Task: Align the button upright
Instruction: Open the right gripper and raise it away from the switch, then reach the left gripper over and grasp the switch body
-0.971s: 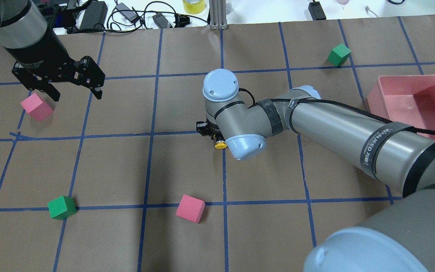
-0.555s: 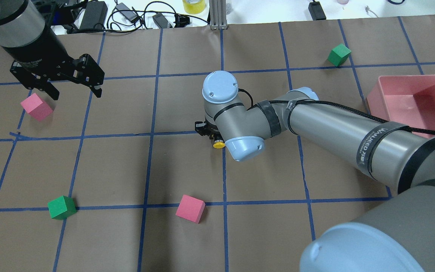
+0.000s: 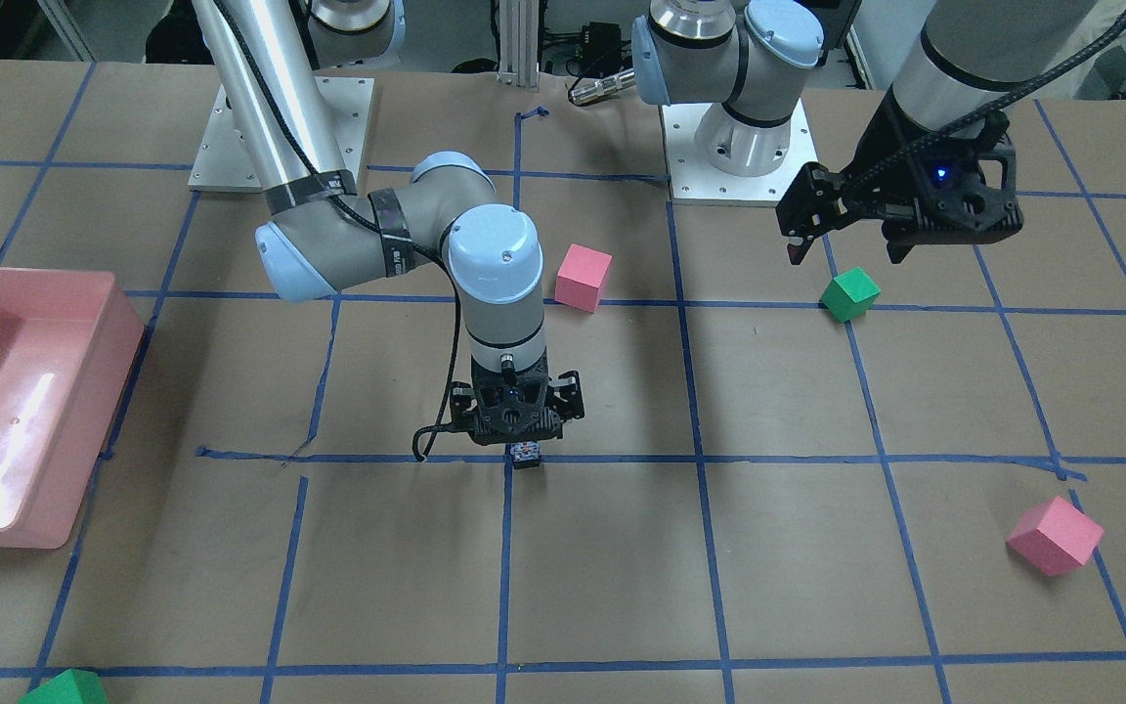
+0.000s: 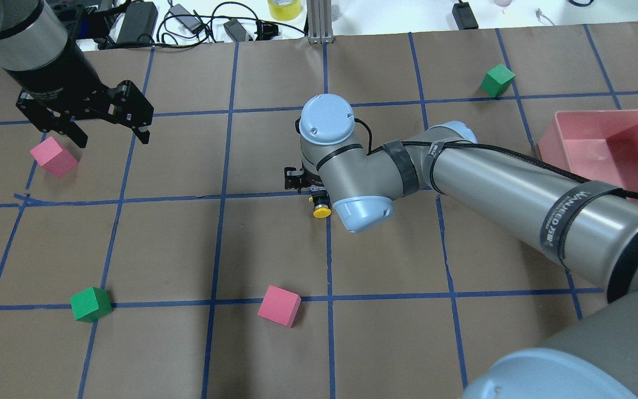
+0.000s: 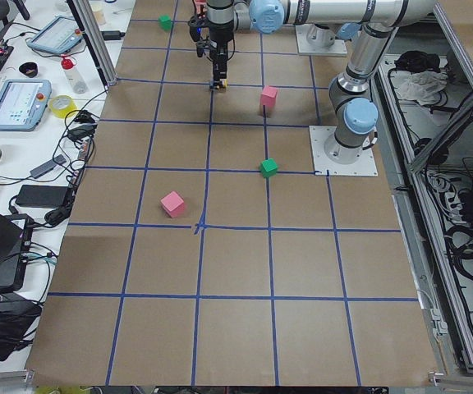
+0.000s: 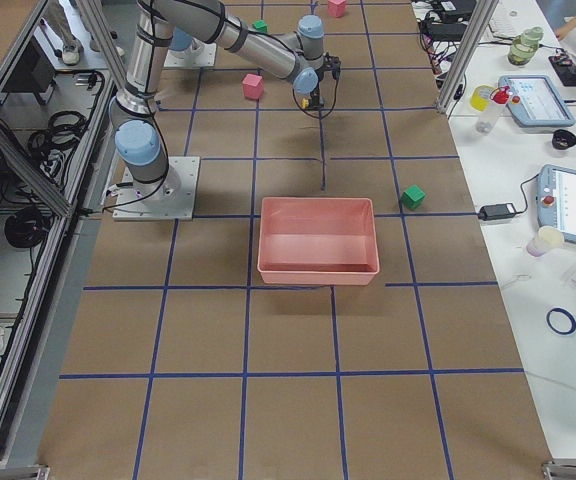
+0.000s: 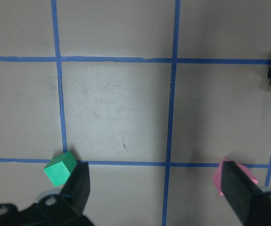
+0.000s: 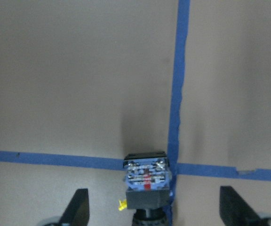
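The button (image 4: 320, 206) lies on its side on the brown paper at a blue tape crossing, its yellow cap toward the robot. In the right wrist view the button (image 8: 146, 181) shows its terminal end, with the black body behind. My right gripper (image 8: 154, 200) hangs right above it, open, with one finger on each side and neither touching. It also shows in the front view (image 3: 514, 430), just over the button (image 3: 524, 453). My left gripper (image 4: 113, 138) is open and empty, high over the far left, beside a pink cube (image 4: 53, 157).
A pink bin (image 4: 607, 119) stands at the right edge. A second pink cube (image 4: 279, 306) and a green cube (image 4: 91, 304) sit near the front. Another green cube (image 4: 498, 80) sits at the far right. Cables and adapters (image 4: 186, 22) lie beyond the paper's far edge.
My right wrist has shifted slightly away from the robot, so more of the button's black body shows beside the yellow cap. The left arm is nearly where it was.
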